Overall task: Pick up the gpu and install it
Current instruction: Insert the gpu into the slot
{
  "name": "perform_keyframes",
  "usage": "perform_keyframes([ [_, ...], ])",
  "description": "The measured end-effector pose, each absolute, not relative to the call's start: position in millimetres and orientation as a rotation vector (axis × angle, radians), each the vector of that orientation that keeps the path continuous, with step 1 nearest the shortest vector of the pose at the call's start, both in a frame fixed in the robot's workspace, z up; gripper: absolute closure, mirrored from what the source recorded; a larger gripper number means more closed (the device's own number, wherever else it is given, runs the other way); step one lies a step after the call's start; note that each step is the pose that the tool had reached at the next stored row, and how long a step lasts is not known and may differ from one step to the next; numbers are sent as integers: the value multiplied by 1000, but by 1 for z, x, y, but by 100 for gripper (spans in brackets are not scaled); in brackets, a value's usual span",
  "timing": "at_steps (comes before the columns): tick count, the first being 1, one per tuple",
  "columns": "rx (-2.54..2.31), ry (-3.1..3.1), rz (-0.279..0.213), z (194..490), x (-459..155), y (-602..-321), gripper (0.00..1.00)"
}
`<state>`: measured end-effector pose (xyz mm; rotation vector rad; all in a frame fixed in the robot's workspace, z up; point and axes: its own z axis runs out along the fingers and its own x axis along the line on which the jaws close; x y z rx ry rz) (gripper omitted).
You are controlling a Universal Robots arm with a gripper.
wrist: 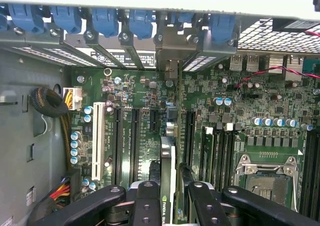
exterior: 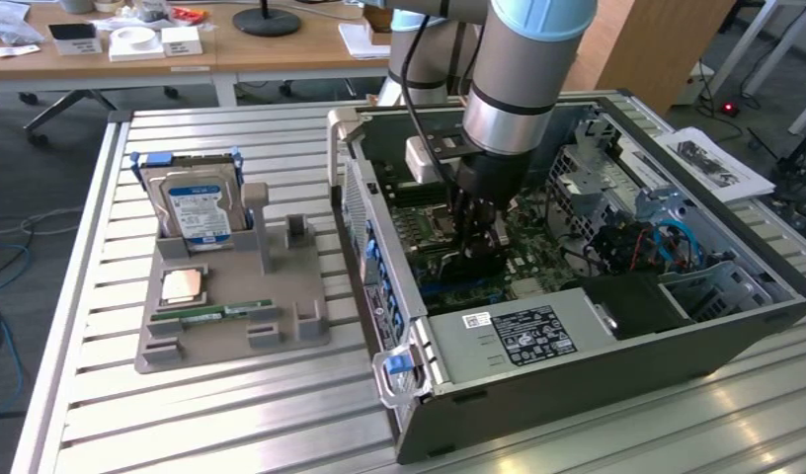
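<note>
My gripper (exterior: pixel 480 249) reaches down into the open computer case (exterior: pixel 719 326), over the green motherboard (exterior: pixel 535 259). It is shut on the gpu (wrist: pixel 169 151), a thin dark card that the wrist view shows edge-on between the two black fingers (wrist: pixel 146 201). The card stands upright along the expansion slots (wrist: pixel 134 136). Its silvery end bracket (wrist: pixel 172 46) sits against the case's rear slot openings, under the blue clips (wrist: pixel 140 22). In the exterior view the gpu (exterior: pixel 474 271) is a dark shape just below the fingers, mostly hidden by them.
Beside the case stands a grey holder (exterior: pixel 297 331) carrying a blue-labelled hard drive (exterior: pixel 199 209), a processor chip (exterior: pixel 182 286) and a green memory stick (exterior: pixel 225 310). Inside the case are a power supply (exterior: pixel 548 331), blue cables (exterior: pixel 660 237), the processor socket (wrist: pixel 265 172) and a cable bundle (wrist: pixel 50 103).
</note>
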<state>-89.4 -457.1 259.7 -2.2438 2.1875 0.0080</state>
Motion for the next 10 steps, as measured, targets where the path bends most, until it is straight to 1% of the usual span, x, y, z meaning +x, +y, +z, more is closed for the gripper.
perform_keyframes([
  [10,-2229,2202,8,259,-89,-458,74],
])
